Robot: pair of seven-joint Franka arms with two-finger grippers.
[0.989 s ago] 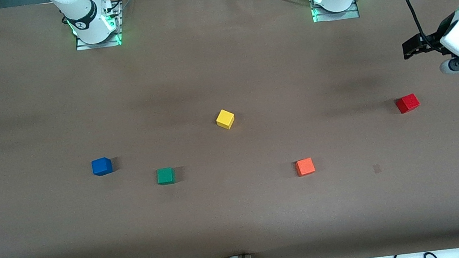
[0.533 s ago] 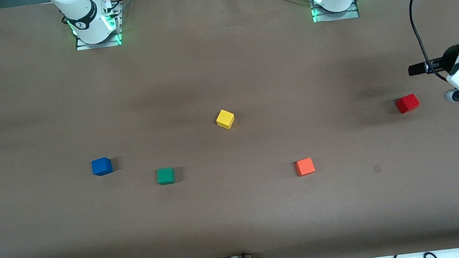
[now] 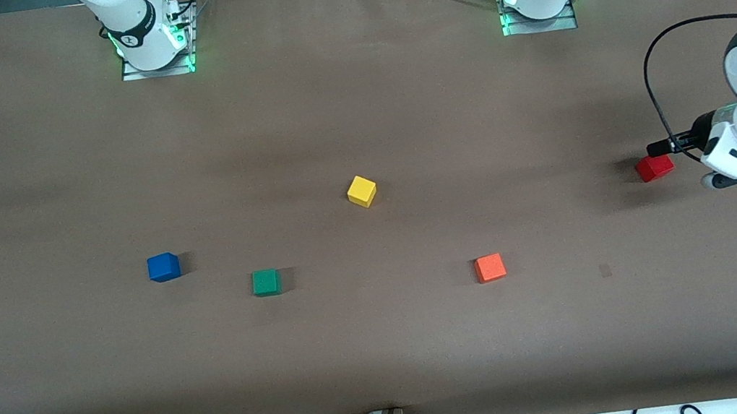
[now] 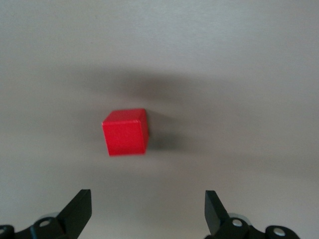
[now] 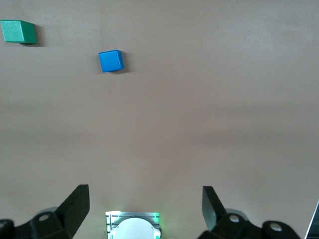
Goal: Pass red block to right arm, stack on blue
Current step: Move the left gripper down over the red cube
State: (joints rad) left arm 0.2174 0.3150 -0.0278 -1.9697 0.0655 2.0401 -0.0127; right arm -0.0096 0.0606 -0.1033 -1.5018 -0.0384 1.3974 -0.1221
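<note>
The red block [image 3: 654, 167] lies on the brown table toward the left arm's end. My left gripper [image 3: 661, 149] hangs well above the table near it, open. In the left wrist view the red block [image 4: 125, 132] sits just ahead of the spread fingertips [image 4: 79, 211], not between them; my left gripper [image 4: 147, 199] holds nothing. The blue cube [image 3: 163, 267] rests toward the right arm's end. My right gripper [image 5: 144, 196] is open and empty, high over its own base, with the blue cube [image 5: 110, 60] well away from it. The right arm waits.
A yellow cube [image 3: 362, 191] sits mid-table. A green cube [image 3: 266, 281] lies beside the blue one, nearer the front camera. An orange cube [image 3: 489, 267] lies between the green cube and the red block. The arm bases [image 3: 149, 46] stand along the table's edge farthest from the front camera.
My left arm has swung down and toward the front camera, bringing its open gripper closer to the red block. The blocks and the right arm have not moved.
</note>
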